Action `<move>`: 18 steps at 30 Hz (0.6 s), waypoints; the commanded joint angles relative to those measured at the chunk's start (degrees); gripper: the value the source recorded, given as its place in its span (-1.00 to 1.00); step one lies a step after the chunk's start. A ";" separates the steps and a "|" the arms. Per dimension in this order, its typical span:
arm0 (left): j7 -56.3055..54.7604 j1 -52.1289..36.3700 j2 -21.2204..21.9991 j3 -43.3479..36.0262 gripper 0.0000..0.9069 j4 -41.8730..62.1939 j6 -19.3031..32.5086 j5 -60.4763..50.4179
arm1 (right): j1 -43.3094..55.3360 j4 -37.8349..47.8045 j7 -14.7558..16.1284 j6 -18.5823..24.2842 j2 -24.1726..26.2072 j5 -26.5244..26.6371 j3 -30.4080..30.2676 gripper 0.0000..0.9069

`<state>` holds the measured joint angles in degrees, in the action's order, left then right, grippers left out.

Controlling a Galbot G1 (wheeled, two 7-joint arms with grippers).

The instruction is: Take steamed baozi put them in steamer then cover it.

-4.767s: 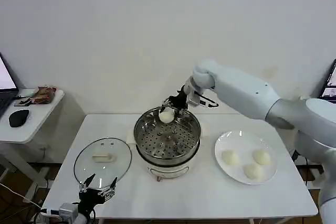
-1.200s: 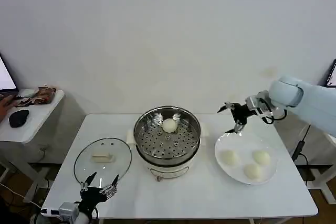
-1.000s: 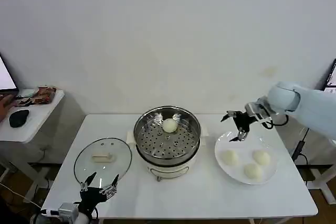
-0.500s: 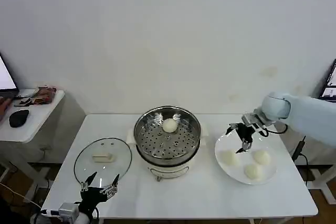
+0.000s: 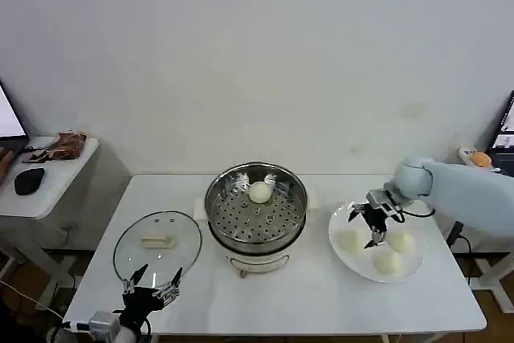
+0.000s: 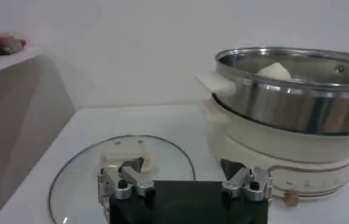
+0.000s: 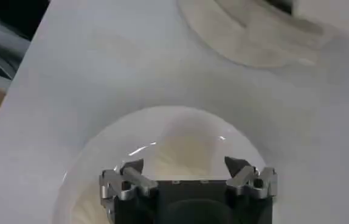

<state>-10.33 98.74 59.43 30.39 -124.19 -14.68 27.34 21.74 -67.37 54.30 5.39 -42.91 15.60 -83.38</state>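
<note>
White table (image 5: 305, 295), right hand (image 5: 368, 228) over plate (image 5: 344, 218) — buns partly hidden

Plain white wall (image 5: 241, 54), white table (image 5: 321, 295), small white side table (image 5: 56, 170) at left

- My steamer (image 5: 255, 213): shiny steel, dotted with holes, on a white base.
- Baozi (image 5: 259, 192): cream-white.
- Plate (image 5: 345, 216): white.
- Cover (image 5: 157, 245): clear glass, white handle.
- My right gripper (image 5: 367, 227): black and silver.

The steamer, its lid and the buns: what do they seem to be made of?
Steamer: likely stainless steel, shiny with a perforated floor. Lid: seemingly clear glass, since the table shows through, with a white, perhaps plastic, handle. Buns: soft-looking matte cream dough.
</note>
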 commanded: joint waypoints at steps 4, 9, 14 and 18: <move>0.09 0.24 -0.13 0.11 1.00 -0.30 -0.01 0.05 | -3.49 3.39 0.21 0.31 -1.14 -2.34 1.92 1.00; 0.03 0.21 -0.07 0.04 1.00 -0.33 -0.05 0.07 | -4.96 5.13 -0.02 0.60 -1.67 -3.56 3.75 1.00; 0.04 0.39 -0.10 0.04 1.00 -0.86 -0.19 0.09 | -6.33 5.87 -0.12 0.73 -2.03 -4.21 5.18 1.00; -0.05 0.51 -0.16 0.21 1.00 -1.08 -0.24 0.15 | -7.47 7.40 -0.22 0.75 -2.76 -4.41 6.94 0.82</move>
<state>-10.34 99.25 59.28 30.64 -125.23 -14.93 27.46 15.58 -61.60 54.15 6.01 -45.64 12.21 -78.05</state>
